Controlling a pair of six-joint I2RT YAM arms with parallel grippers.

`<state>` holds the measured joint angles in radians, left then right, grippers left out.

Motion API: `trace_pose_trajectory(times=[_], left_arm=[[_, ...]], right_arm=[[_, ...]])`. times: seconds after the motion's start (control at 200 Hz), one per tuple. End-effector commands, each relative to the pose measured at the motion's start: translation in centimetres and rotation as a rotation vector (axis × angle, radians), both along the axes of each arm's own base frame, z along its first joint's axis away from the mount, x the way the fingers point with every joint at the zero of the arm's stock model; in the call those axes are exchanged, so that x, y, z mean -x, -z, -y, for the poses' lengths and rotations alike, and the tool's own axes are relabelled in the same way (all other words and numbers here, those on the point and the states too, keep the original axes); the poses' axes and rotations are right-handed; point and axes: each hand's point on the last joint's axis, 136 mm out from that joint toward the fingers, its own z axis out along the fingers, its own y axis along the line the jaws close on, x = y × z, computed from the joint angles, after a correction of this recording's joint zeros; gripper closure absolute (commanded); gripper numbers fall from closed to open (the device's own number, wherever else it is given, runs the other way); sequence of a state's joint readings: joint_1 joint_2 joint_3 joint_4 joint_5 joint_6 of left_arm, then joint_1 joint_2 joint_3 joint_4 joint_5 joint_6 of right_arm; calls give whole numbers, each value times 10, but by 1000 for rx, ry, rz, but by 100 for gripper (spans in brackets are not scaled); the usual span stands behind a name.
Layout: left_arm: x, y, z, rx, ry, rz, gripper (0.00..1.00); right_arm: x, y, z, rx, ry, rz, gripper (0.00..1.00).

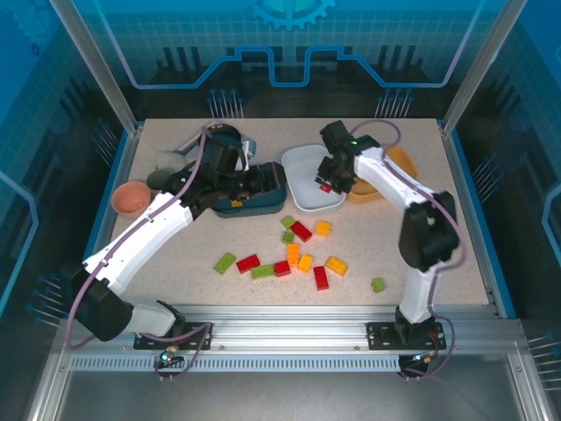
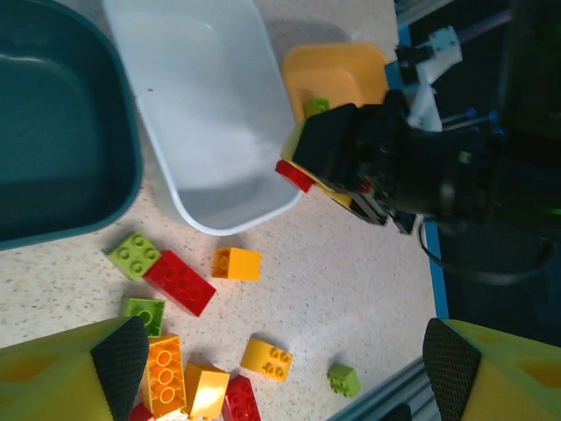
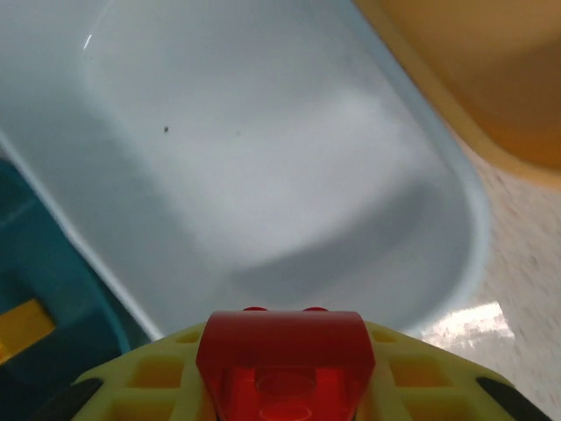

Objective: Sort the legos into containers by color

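The red brick [image 3: 282, 360] is pinched between the fingers of the right gripper [image 1: 327, 184], which is pressed together on it. It hangs over the white dish [image 3: 263, 140], which is bare inside. Seen from the left wrist, the brick looks close to the rim on the side of the yellow-orange dish [image 2: 337, 74], not over the middle. How high it hangs I cannot tell.

The likeliest slip is the drop. Let go this near the edge, the brick could hit the rim and bounce onto the table [image 1: 175, 263], or skip into the yellow-orange dish beside it. A small hard brick falling on a smooth, shallow dish may also skid and hop out if it drops from a height. The fingers cover much of it, so it may tip or cling to one pad as they part.

The second risk is crowding. The left gripper [image 2: 285, 355] is spread wide and holds nothing, poised by the teal dish [image 2: 61, 132] just beside the white one. A sideways move by either arm could knock the other, or push a dish.

The third risk is mixed colours. A green brick [image 2: 317, 106] seems to lie in the yellow-orange dish, and a yellow piece [image 3: 22, 324] shows in the teal one. Many loose bricks [image 1: 293, 253] lie in a tight cluster in front of the dishes, some touching, so a grab there could lift or shove a neighbour.
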<state>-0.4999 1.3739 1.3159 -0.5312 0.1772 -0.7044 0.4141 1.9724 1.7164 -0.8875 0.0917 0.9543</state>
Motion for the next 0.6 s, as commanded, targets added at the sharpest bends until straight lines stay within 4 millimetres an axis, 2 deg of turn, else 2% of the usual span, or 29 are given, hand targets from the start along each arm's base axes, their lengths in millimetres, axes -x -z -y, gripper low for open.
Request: trace_pose_trajectory(times=[0.0, 0.125, 0.135, 0.175, 0.265, 0.365, 0.455, 0.465, 0.495, 0.555, 0.585, 0.595], left_arm=[[1, 2, -11, -4, -51, -35, 14], [8, 8, -14, 0, -57, -53, 14], [9, 9, -15, -1, -59, -55, 15], [11, 10, -17, -2, -62, -58, 14], [17, 15, -20, -2, -65, -69, 14], [21, 15, -17, 8, -45, -71, 14], [24, 16, -11, 21, -3, -77, 14], [24, 16, -10, 25, 2, -78, 14], [25, 16, -7, 34, 21, -79, 14], [28, 15, 1, 52, 69, -75, 14], [31, 15, 8, 57, 102, -76, 15], [32, 15, 10, 57, 115, -74, 14]], right_arm=[[-14, 26, -3, 98, -96, -72, 71], [-38, 44, -16, 97, -143, -116, 67], [-37, 53, -16, 103, -145, -139, 67], [-43, 58, -19, 97, -152, -156, 65], [-50, 60, -22, 87, -166, -161, 53], [-52, 42, -24, 75, -175, -125, 38], [-47, 14, -20, 74, -169, -83, 35], [-45, 15, -18, 79, -168, -88, 35], [-40, -4, -13, 80, -157, -55, 35], [-22, -23, 0, 97, -129, -34, 35], [-9, -25, 10, 110, -103, -40, 35], [-6, -32, 12, 108, -92, -24, 35]])
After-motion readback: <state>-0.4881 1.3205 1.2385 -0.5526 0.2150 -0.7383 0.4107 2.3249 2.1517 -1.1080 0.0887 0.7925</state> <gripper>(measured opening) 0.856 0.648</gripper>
